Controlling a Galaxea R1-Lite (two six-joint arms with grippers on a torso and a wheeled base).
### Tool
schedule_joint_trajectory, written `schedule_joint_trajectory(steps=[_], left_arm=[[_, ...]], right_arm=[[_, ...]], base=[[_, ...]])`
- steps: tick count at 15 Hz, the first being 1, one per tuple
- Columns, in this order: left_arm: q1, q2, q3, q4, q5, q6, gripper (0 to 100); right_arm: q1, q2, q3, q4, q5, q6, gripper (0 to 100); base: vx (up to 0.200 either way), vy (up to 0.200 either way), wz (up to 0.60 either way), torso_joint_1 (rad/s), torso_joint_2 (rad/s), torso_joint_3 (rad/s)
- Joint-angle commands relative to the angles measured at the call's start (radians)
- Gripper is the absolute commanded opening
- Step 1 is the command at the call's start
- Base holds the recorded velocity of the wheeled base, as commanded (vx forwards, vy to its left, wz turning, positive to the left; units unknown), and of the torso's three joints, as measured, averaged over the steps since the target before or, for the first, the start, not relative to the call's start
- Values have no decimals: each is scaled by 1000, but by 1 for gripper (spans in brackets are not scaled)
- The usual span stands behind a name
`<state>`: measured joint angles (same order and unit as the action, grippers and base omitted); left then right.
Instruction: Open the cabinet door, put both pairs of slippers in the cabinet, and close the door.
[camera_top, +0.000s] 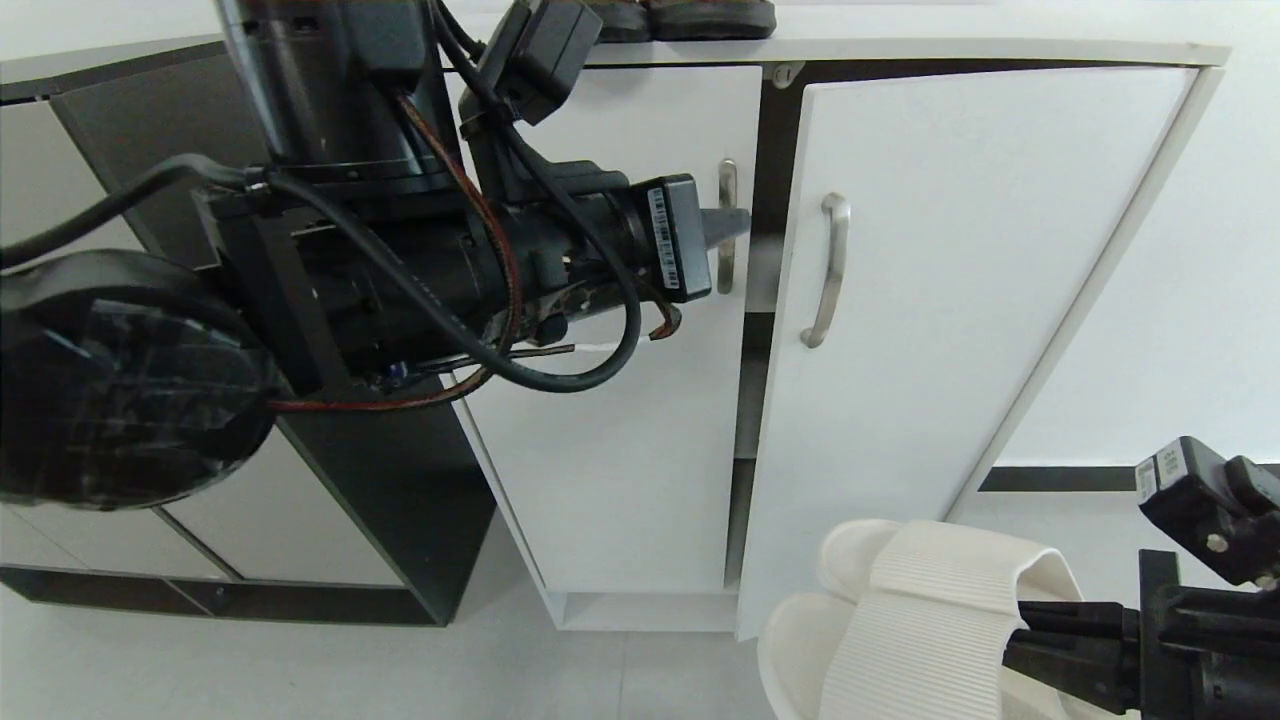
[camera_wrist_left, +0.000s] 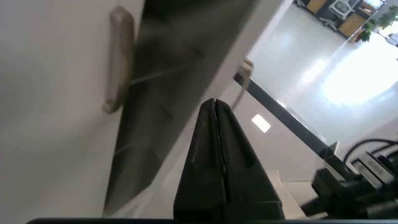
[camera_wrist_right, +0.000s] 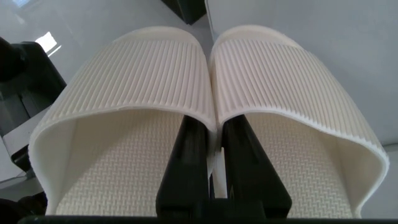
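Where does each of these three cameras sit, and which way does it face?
Head view: on the head, facing down at the cabinet; left gripper by a handle, right gripper low right.
Left wrist view: on the left wrist, looking along the shut left gripper at the cabinet.
Right wrist view: on the right wrist, looking along the right gripper into the slippers it clamps.
Shared: head and right wrist views both show the slippers.

Ribbed, matt cream slippers (camera_wrist_right: 155, 74); brushed metal handle (camera_top: 828, 270); smooth, matt white cabinet door (camera_top: 950, 250).
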<state>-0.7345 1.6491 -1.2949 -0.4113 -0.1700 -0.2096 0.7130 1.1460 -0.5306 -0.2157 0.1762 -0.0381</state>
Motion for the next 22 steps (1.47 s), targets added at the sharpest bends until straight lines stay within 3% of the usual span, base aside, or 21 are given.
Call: schedule_joint_trajectory(steps=[1, 5, 10, 13, 16, 19, 21, 22], left_arm=[[6, 75, -61, -1, -2, -1, 0], [12, 193, -210, -6, 0, -1, 0], [13, 221, -250, -4, 0, -5, 0], [6, 215, -236, -6, 7, -5, 0], [-45, 161, -178, -6, 6, -4, 0], [-148, 150, -167, -18, 0, -7, 0], [-175, 164, -144, -55, 6, -37, 0], [-174, 167, -124, -86, 9, -36, 0]], right_arm=[[0, 0, 0, -1, 0, 0, 0], [11, -2, 14, 3, -1, -19, 0], [14, -3, 26, 3, 0, -37, 0], [26, -8, 44, 1, 2, -39, 0], [69, -12, 66, 1, 2, -39, 0], [94, -26, 75, 1, 3, -39, 0], [94, -25, 75, -2, 3, -39, 0], [92, -18, 66, -7, 2, -32, 0]], base=[[0, 0, 0, 0, 0, 0], [0, 0, 0, 0, 0, 0], [0, 0, 0, 0, 0, 0], [-200, 0, 0, 4, -2, 2], [-200, 0, 0, 1, 1, 5], [-200, 0, 0, 2, 2, 2], [-200, 0, 0, 2, 0, 0], [0, 0, 0, 0, 0, 0]])
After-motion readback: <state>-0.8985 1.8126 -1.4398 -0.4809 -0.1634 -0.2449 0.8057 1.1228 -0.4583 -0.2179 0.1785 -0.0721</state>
